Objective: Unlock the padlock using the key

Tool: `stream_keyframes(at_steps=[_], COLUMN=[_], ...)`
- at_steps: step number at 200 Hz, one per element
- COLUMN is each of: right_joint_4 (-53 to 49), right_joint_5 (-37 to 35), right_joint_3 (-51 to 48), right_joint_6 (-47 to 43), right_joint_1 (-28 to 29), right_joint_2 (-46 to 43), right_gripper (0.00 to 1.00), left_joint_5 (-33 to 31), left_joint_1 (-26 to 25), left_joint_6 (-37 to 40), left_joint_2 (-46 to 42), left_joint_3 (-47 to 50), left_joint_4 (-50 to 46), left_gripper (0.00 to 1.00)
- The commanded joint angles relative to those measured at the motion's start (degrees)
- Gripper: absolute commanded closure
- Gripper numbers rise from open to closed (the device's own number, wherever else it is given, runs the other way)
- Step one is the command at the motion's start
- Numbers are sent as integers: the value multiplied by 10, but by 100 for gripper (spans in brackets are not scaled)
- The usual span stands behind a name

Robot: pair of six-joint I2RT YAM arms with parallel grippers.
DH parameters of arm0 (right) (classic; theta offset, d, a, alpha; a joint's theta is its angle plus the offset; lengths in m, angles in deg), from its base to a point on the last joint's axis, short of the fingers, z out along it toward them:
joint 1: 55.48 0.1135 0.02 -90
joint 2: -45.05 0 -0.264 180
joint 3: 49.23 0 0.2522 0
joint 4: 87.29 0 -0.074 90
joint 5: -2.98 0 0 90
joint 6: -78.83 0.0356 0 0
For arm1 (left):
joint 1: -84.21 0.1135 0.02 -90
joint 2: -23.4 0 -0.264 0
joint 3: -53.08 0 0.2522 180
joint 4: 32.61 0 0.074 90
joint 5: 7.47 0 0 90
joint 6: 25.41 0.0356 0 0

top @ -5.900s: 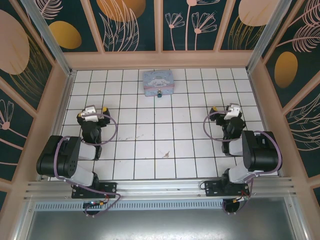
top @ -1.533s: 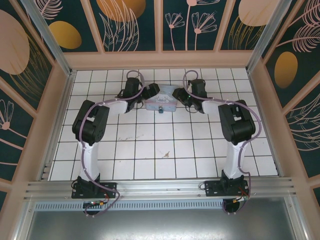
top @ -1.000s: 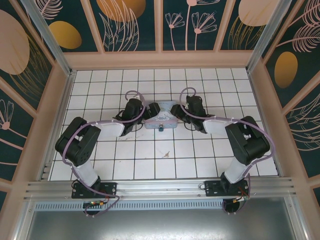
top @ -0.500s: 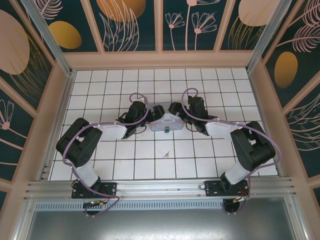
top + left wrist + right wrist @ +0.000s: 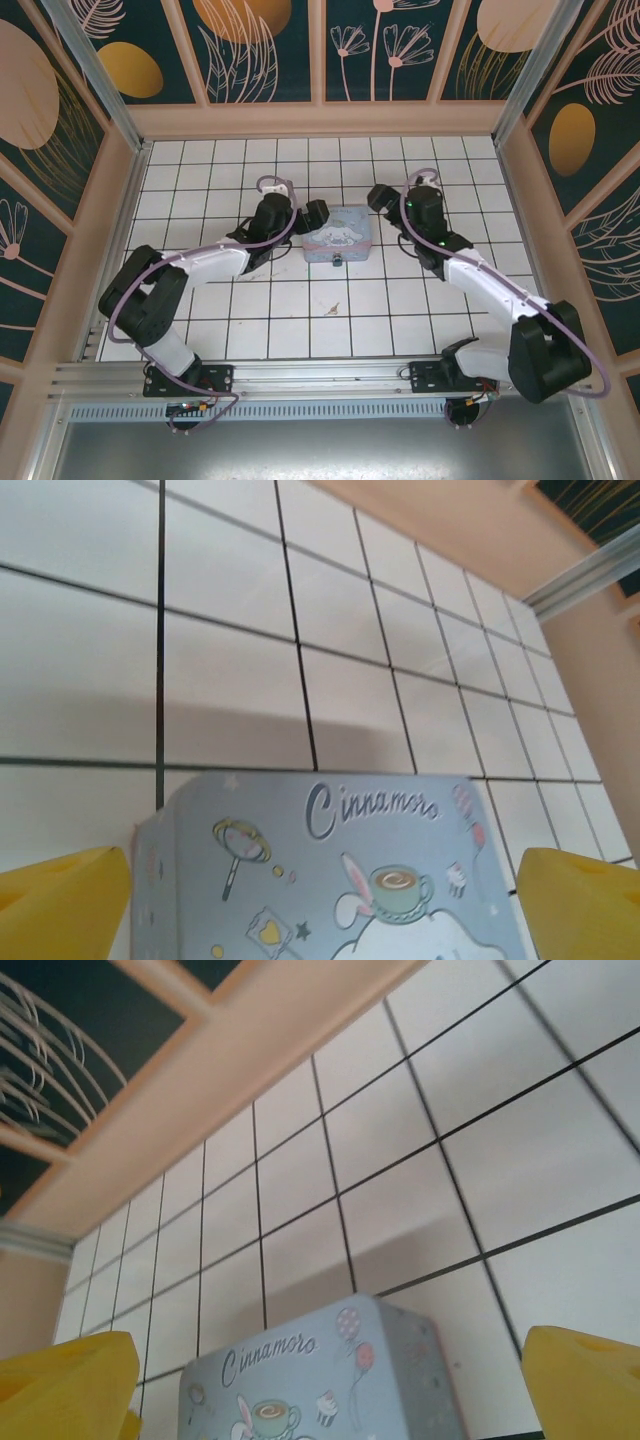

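Note:
The padlock (image 5: 338,262) is a tiny dark speck hanging at the near front of a pastel blue cartoon tin box (image 5: 338,236). The key (image 5: 331,308), thin and pale, lies alone on a tile nearer the arm bases. My left gripper (image 5: 316,213) is open at the box's far-left corner. In the left wrist view its yellow fingertips (image 5: 60,900) flank the box lid (image 5: 330,860). My right gripper (image 5: 378,197) is open just off the box's far-right corner. Its wrist view has the box (image 5: 320,1380) low between wide yellow fingertips (image 5: 585,1380).
The white tiled floor (image 5: 250,320) is ringed by a low peach wall (image 5: 320,120) with dark floral panels. A metal rail (image 5: 320,375) runs along the near edge by the arm bases.
The right gripper has drawn back to the right, off the box. The box now lies flat, slightly further right. The left gripper has stayed at its left end.

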Motion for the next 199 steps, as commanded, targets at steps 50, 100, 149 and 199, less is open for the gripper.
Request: stream_keyframes(at_steps=[50,100,149,199], right_joint_4=[-65,-138,-237,-320], right_joint_5=[20,-23,-103,-139], right_joint_3=[-45,-46,25,93], right_joint_6=[23,101,220,315], right_joint_1=[41,205,360,433], right_joint_2=[-51,-31,112,207], right_gripper=[4,31,36,47], left_joint_5=[-101,-153,-134,-93], left_joint_1=[-2,-1,4,17], left_joint_6=[32,34,-14,-32], left_joint_2=[-91,-163,-190,-169], left_joint_3=[3,58,104,108], left_joint_4=[-71,-105,-113,-132], left_gripper=[1,1,1,1])
